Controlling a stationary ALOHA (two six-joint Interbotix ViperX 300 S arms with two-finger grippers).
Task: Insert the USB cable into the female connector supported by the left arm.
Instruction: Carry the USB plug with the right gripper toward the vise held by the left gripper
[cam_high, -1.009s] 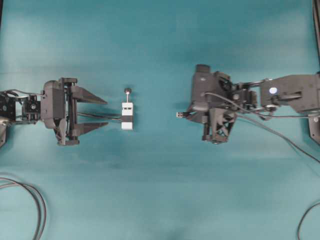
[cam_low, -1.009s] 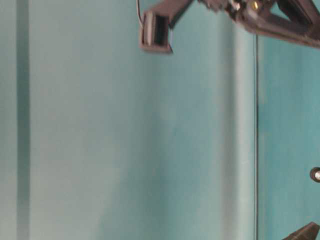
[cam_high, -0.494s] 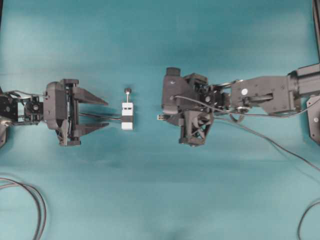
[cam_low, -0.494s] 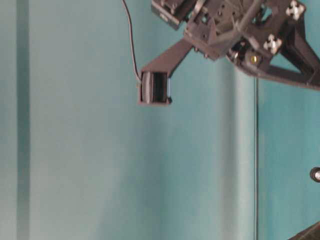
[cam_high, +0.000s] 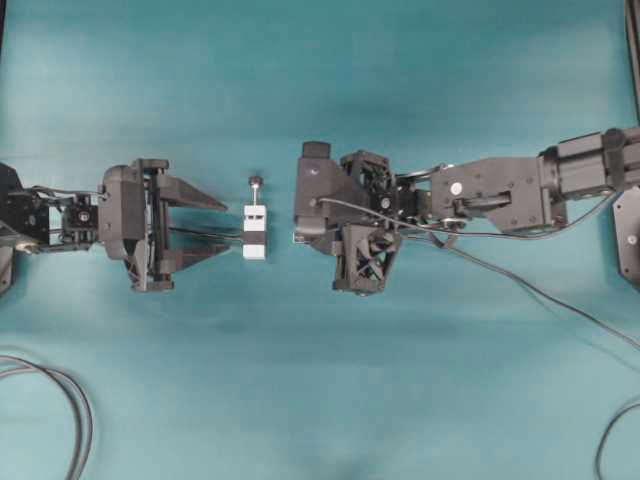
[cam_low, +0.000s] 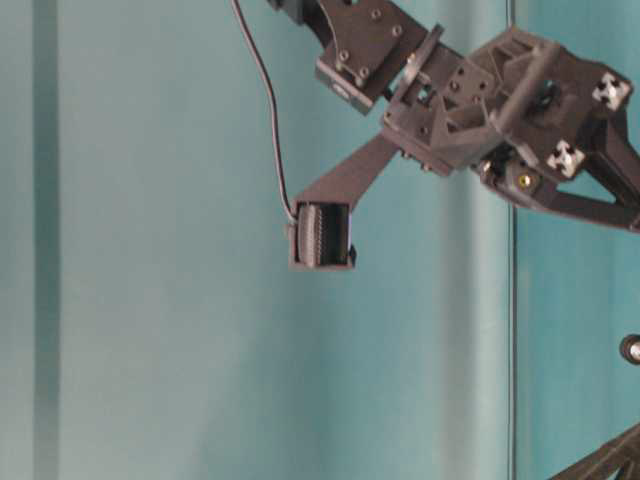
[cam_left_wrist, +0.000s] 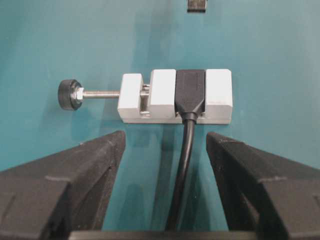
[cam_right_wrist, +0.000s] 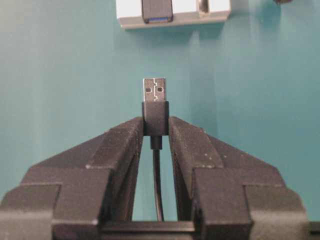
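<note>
On teal table, right pincer clenches USB cable, seemingly facing female connector.

One camera looks straight down from high above; two wrist cameras face each other closely across the small white clamp block.

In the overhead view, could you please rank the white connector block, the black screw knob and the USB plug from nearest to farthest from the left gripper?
From the left gripper:
1. The white connector block, just past the fingertips, level with the gap between the fingers.
2. The black screw knob, above the block in that view, off the gripper's line.
3. The USB plug, beyond the block, held by the right gripper.
</note>
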